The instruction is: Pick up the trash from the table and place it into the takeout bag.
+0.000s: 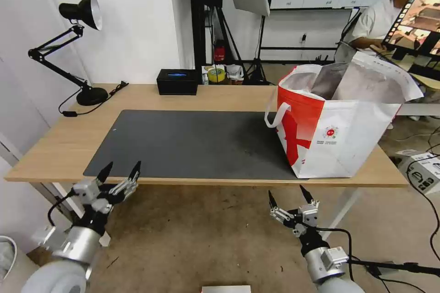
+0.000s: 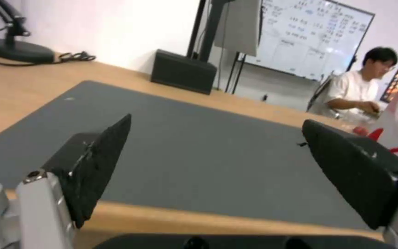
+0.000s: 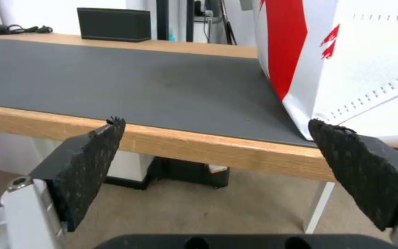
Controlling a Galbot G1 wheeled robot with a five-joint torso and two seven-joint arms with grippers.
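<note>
Head view: left tool and right tool, both released, hang before the bench front edge; takeout bag stands at the bench's right end on the grey mat | Left wrist view: fingers spread over the mat's near edge; black box far behind | Right wrist view: fingers spread below the bench edge, bag just beyond.

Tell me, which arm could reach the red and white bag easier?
Probably right: the right pincer sits open below the table edge near the takeout bag; the left pincer is across the mat.
</note>
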